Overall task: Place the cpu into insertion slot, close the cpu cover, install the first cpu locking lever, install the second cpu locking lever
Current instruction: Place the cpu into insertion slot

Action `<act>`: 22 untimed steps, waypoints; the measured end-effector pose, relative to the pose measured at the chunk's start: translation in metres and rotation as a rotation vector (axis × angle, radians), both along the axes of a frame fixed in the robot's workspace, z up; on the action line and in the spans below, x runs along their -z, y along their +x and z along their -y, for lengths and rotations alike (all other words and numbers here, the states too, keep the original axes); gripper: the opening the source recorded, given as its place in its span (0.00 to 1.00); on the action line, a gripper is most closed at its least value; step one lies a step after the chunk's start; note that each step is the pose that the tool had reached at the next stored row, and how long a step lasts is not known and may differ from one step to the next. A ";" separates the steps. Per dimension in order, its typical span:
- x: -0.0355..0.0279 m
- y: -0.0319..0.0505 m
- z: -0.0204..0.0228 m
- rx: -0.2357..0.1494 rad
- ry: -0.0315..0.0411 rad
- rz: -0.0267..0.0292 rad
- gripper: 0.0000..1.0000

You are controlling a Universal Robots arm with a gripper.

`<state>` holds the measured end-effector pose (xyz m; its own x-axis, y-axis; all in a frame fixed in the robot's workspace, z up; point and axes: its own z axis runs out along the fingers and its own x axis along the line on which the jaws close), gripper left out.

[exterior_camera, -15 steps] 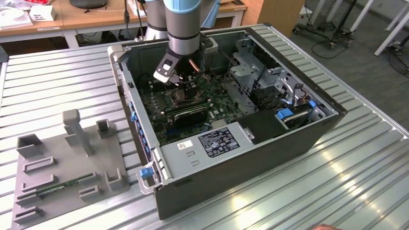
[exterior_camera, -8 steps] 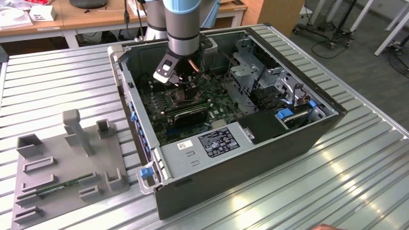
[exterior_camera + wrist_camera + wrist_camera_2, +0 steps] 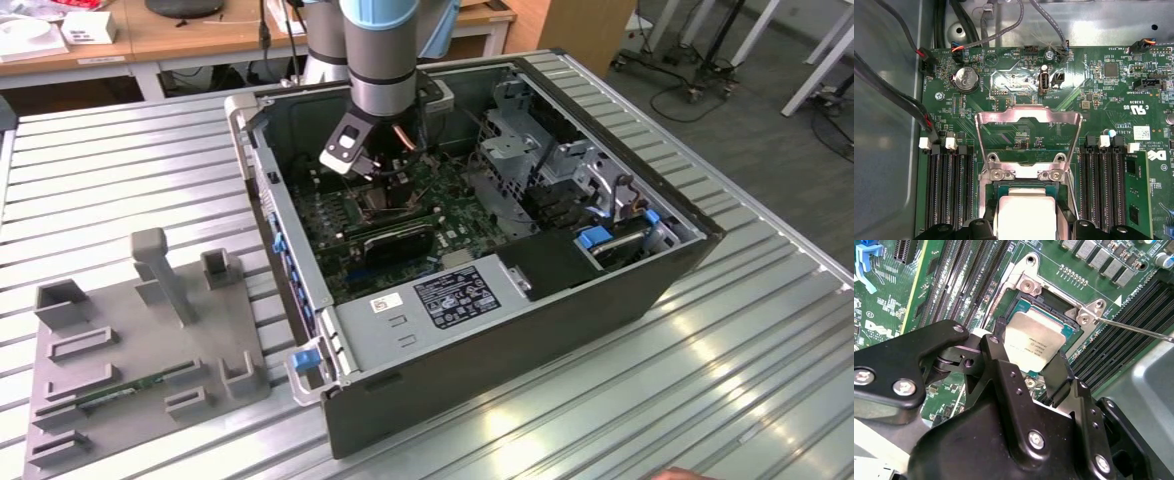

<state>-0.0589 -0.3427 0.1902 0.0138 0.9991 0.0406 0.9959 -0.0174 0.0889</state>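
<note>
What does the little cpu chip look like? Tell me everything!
The cpu is a small flat square with a silvery-tan metal top, tiny print and green edges. It lies at the dark slot, seated or just above, I cannot tell. The claw presses two opposite sides with black fingers. The cover stands open.

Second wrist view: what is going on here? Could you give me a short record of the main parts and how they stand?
end effector: closed on the cpu, one finger at each side
cpu: at the insertion slot; cannot tell whether it is fully seated
insertion slot: dark socket, mostly hidden under the cpu
cpu cover: open, raised off the slot (first wrist view)
</note>
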 end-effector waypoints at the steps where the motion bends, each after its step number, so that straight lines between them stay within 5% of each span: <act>1: 0.0000 0.0000 0.0000 0.000 0.0000 0.0000 0.54; 22: 0.0010 0.0000 0.0000 0.000 0.0000 0.0000 0.54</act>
<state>-0.0589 -0.3426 0.1892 0.0139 0.9991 0.0406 0.9959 -0.0174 0.0889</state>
